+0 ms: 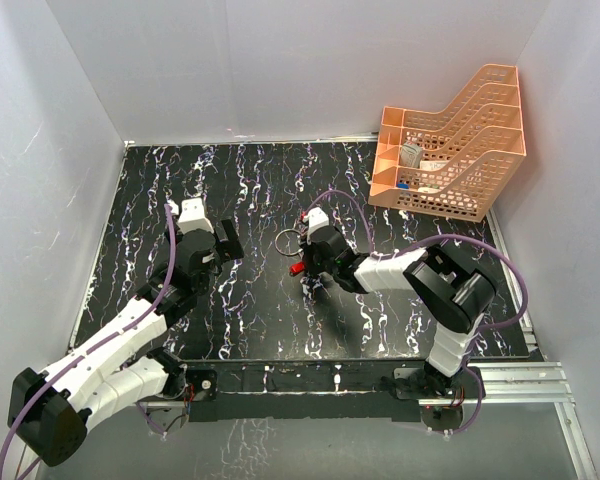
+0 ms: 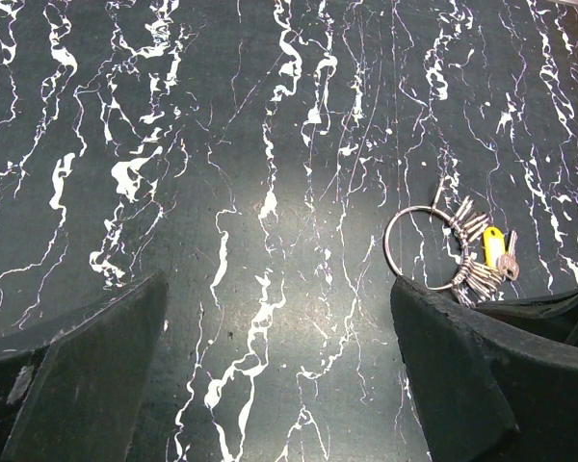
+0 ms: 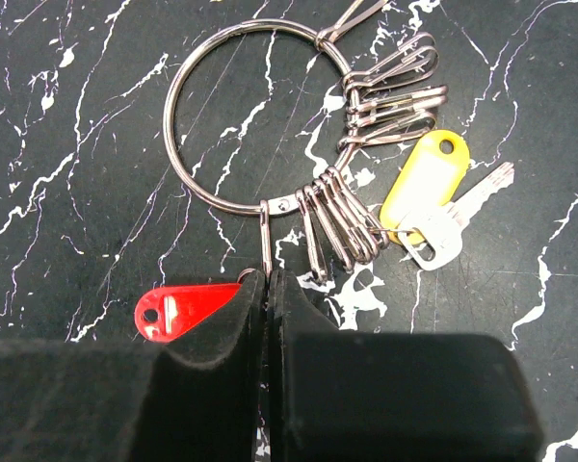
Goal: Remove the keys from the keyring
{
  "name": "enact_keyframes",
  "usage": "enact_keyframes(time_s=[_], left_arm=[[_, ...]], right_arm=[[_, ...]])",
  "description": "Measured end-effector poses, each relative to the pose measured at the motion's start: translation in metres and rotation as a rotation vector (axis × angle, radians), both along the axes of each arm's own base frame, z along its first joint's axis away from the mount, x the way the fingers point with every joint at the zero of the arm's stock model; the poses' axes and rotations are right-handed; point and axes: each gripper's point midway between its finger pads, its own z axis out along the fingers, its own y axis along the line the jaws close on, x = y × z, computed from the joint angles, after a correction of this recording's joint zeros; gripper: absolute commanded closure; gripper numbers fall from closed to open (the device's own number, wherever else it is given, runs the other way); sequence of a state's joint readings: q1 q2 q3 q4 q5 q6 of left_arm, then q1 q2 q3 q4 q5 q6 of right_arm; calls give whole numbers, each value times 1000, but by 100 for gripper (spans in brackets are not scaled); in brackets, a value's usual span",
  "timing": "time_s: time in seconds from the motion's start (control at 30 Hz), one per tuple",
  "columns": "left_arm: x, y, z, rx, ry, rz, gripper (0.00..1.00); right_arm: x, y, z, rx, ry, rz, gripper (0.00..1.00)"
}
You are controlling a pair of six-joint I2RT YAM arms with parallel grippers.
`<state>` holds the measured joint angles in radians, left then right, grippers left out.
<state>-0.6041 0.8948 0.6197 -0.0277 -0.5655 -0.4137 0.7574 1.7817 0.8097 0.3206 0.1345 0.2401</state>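
While the left gripper (image 2: 277,289) hangs over the black marbled table (image 2: 270,115) on the left side, its two fingers stand wide apart and nothing is between them. To the right of it, about in the middle of the table, the keyring (image 3: 167,108) lies flat. In the left wrist view it is near the right finger of this gripper and not touching it.

Many thin wire clips (image 3: 342,221) hang on the ring, most of them bunched at its right and lower edge. One single wire clip (image 3: 266,241) goes from the bottom of the ring straight into the seam of the right gripper (image 3: 267,279). The jaws of this gripper are pressed together on it. A red tag (image 3: 178,310) lies on the table just left of these fingers, partly hidden under one of them. On the right of the ring lie a yellow tag (image 3: 419,183) and a silver key (image 3: 441,236), touching each other.

Far to the right, in the back corner, stands an orange rack (image 1: 460,140), well apart from the ring
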Motion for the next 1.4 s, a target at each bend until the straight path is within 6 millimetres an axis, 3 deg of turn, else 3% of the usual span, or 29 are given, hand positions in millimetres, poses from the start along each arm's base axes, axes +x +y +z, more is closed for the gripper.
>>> enact_keyframes(time_s=[0.17, 0.27, 0.37, 0.57, 0.7, 1.03, 1.27, 1.33, 1.4], left_arm=[[0, 0, 0, 1, -2, -1, 1], [1, -1, 2, -1, -8, -2, 1], [4, -2, 4, -2, -19, -5, 1], [11, -6, 9, 8, -62, -21, 1], [17, -12, 19, 16, -97, -48, 1], [41, -48, 74, 40, -216, -206, 1], [39, -68, 82, 63, -257, -340, 2], [38, -75, 85, 58, -269, -376, 6], [35, -81, 87, 52, -279, -418, 23]], right_arm=[[0, -4, 1, -30, 0, -5, 100], [-3, -13, 11, -70, -9, 1, 100], [1, -13, 44, -69, -64, 13, 100], [18, -3, 146, 13, -262, 42, 100], [16, -2, 185, 27, -335, 83, 100], [-12, -6, 223, -46, -336, 240, 100], [-41, -19, 252, -43, -323, 299, 100], [-46, -18, 258, -34, -321, 319, 100], [-51, -17, 258, -30, -310, 339, 100]])
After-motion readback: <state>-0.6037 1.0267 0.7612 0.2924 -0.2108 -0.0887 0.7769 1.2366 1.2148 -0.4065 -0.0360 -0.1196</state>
